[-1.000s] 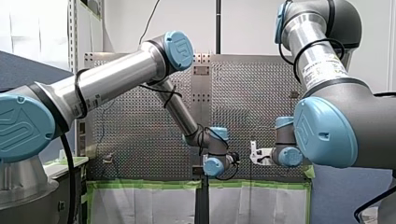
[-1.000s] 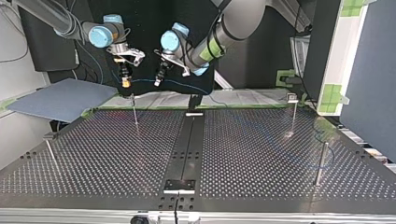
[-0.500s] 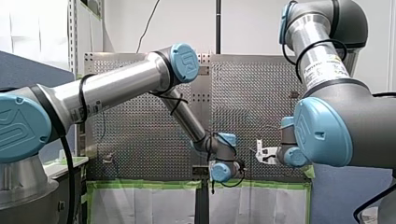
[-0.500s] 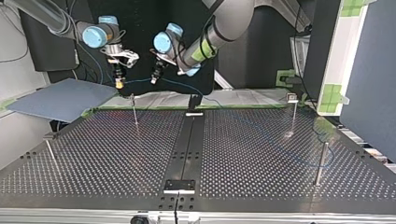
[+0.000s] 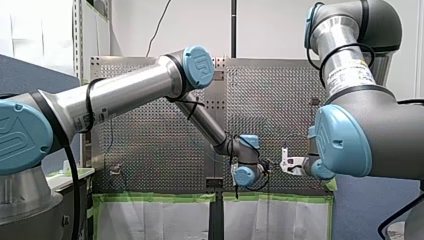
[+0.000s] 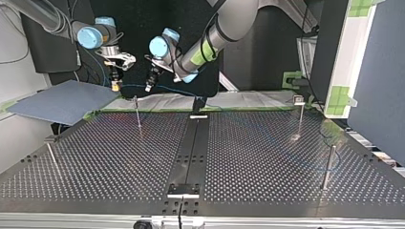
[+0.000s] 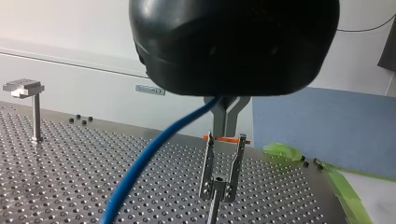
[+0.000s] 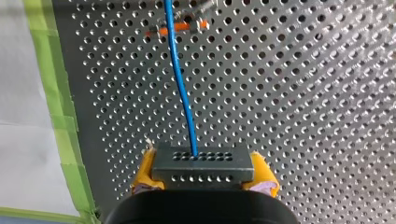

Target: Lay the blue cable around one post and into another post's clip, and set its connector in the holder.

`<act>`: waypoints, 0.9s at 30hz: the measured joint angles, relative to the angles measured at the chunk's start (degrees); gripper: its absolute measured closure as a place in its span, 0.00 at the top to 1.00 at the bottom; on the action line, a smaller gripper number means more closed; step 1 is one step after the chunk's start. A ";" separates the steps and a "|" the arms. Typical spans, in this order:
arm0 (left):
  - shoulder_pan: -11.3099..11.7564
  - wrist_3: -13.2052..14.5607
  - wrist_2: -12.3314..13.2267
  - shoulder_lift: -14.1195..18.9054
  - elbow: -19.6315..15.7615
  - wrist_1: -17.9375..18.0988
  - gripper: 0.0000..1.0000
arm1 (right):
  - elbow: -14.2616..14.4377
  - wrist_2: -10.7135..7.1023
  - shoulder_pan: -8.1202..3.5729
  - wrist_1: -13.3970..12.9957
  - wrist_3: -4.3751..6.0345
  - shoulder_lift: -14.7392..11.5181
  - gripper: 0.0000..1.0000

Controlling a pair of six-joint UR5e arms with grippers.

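In the top view my right gripper, at the left, and my left gripper hang side by side above the table's far edge, with the blue cable stretched between them. The right wrist view has my right gripper, with yellow pads, shut on the dark grey connector. From it the blue cable runs ahead over a clip with an orange band. My left gripper is shut on the blue cable, just above the clip post.
Thin posts stand on the perforated table: the clip post under the grippers, one at the far right, one at the near right, one at the near left. A black holder sits on the centre rail.
Both grippers have carried the cable toward the top view's left and a little higher; in the front view both moved right. Their grips are unchanged.
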 joint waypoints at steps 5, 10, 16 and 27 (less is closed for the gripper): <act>-0.03 0.01 -0.47 0.00 0.07 -0.27 0.00 | -0.09 -1.59 -1.04 -1.35 1.17 0.09 0.00; -0.03 0.07 -0.84 -0.03 0.08 -0.43 0.00 | -0.52 -2.70 -1.95 -1.91 1.78 0.18 0.00; 0.15 0.08 -0.90 -0.02 0.08 -0.56 0.00 | -0.90 -4.62 -3.03 -2.36 2.62 0.44 0.00; 0.63 0.16 -1.87 -0.01 0.08 -1.15 0.00 | -4.06 -7.68 -3.69 0.29 1.86 5.08 0.00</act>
